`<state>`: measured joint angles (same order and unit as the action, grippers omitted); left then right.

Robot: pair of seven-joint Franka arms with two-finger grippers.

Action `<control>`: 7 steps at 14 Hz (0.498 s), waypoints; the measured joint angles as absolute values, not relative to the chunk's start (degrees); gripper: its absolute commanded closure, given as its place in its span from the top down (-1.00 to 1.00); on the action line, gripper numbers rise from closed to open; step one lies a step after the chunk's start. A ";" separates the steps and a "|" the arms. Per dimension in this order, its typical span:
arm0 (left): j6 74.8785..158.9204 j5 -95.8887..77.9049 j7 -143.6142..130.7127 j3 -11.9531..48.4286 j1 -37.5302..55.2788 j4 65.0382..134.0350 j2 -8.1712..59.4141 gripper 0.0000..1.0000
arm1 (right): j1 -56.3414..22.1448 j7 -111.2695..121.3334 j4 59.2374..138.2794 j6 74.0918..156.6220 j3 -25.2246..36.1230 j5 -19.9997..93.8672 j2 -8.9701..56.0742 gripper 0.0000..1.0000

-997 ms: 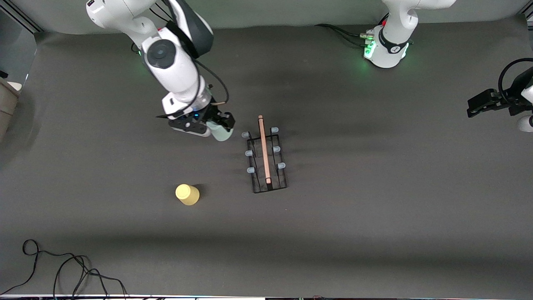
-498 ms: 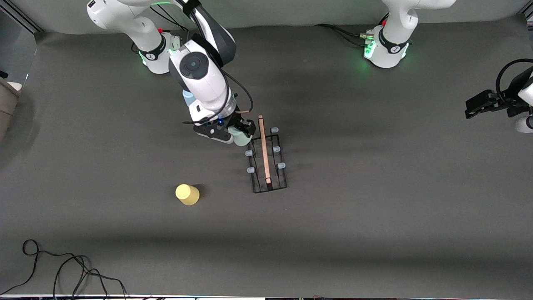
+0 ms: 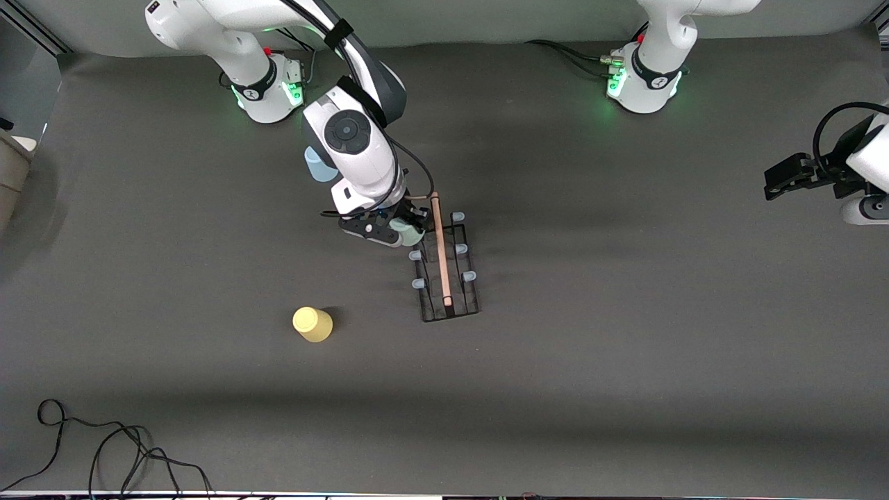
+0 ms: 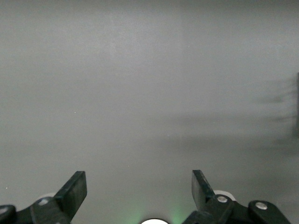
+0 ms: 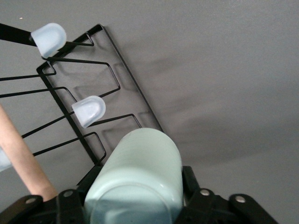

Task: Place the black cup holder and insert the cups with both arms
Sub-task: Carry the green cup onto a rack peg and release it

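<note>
Right gripper (image 3: pixel 406 232) clasps pale green cup (image 5: pixel 135 179) upside down over black cup holder's (image 3: pixel 448 267) end peg, risking a snag if misaligned; left gripper (image 4: pixel 139 192), fingers spread wide and empty, waits off toward table's edge.

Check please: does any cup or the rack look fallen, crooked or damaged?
Nothing looks damaged or fallen. The black cup holder stands upright, slightly askew. The pale green cup, tilted, sits between the right gripper fingers over the rack's peg nearest the robots. The yellow cup stands alone; the blue cup is partly hidden. The left gripper waits open.
</note>
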<state>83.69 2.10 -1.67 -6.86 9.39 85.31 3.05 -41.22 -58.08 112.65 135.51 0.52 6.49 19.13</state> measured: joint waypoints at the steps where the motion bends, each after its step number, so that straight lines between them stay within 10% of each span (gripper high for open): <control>1: 83.69 2.10 -1.67 -6.86 9.39 85.31 3.05 1.00 | -41.22 -58.11 112.59 136.02 0.55 6.49 19.36 0.99; 7: 83.68 1.88 -1.72 -6.86 9.31 85.30 3.04 1.00 | -41.17 -57.52 109.96 135.85 2.27 6.13 19.08 1.00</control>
